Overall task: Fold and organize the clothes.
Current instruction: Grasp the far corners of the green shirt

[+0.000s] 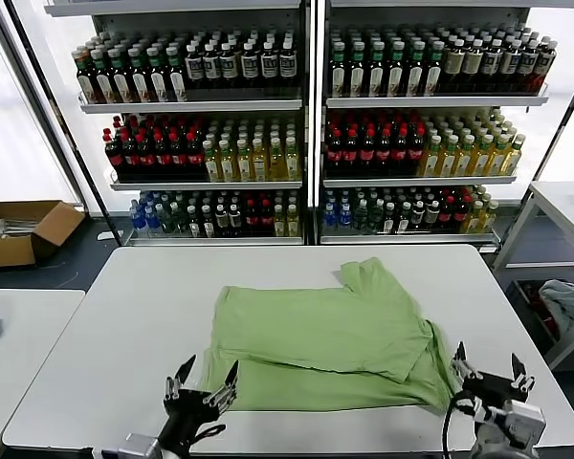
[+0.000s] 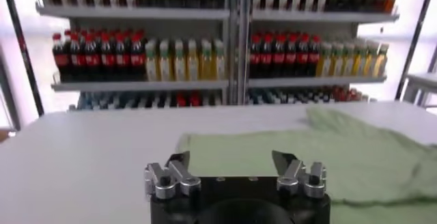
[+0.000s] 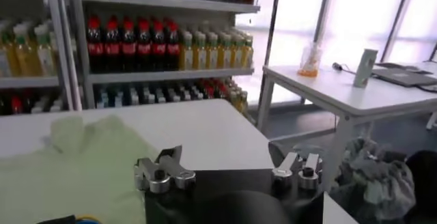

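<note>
Both claws read as released from where I sit: my left gripper (image 1: pixel 203 387) hangs at the near edge of the white table (image 1: pixel 124 316) with its fingers spread and nothing between them, just off the near left corner of the shirt (image 1: pixel 330 344). On the left wrist view that gripper (image 2: pixel 235 171) shows both fingertips apart, with cloth (image 2: pixel 328 154) lying flat beyond them. My right gripper (image 1: pixel 491 375) sits at the table's near right corner, fingers likewise splayed and empty, right beside the shirt's right edge; its own wrist camera shows the gripper (image 3: pixel 229 167) with green fabric (image 3: pixel 75 167) off to one side.

I see the shirt as a light green, soft garment lying flat on the near half of the table, towards the right. It is folded over on itself: an upper layer lies across a lower one, whose near strip shows along the front edge. One sleeve sticks out at the far side, pointing towards the drink shelves (image 1: pixel 306 124). Soft creases run across the top layer. I cannot make out collar, buttons or any print from these views.

A cardboard box (image 1: pixel 24 229) sits on the floor to the left.
</note>
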You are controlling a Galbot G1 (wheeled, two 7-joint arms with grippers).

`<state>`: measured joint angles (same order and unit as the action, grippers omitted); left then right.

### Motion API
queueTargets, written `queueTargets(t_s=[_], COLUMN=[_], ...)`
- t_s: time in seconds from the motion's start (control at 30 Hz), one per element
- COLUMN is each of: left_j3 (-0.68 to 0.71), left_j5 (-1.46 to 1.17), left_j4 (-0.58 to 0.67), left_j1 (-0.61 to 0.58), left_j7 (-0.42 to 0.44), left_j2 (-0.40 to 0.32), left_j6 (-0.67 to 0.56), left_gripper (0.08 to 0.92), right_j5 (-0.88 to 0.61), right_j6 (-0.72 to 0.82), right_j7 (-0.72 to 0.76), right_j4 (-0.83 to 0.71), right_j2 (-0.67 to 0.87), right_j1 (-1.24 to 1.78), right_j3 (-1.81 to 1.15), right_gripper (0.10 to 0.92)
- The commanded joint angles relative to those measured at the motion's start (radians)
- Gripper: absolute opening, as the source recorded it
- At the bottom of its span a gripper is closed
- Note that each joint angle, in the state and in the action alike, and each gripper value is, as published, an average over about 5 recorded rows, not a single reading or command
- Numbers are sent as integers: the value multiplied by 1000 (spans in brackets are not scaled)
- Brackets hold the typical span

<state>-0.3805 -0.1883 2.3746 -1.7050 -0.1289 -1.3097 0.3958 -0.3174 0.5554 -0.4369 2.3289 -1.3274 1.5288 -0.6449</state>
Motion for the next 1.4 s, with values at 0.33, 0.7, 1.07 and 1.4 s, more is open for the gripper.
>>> queueTargets(t_s=[0.33,0.7,1.07,1.4], left_j3=[-20,126,180,223], left_j5=[-191,-353,-322,-291], left_j4=[-313,-764,-930,-939], left_j1=[495,900,997,990], left_j7=[167,150,129,139], left_j2=[213,259,211,210], left_j6=[18,111,143,175], left_gripper=[823,823,823,823], right_j5=[107,-12,-2,13], right_j6=[25,26,21,22], right_j7=[617,530,488,487], right_j4=[-360,-817,-1120,-1221], right_j2=[332,298,132,63], right_j1=[-454,-870,-1051,-1058], right_j3=[55,375,414,385], right_gripper=[823,823,823,823])
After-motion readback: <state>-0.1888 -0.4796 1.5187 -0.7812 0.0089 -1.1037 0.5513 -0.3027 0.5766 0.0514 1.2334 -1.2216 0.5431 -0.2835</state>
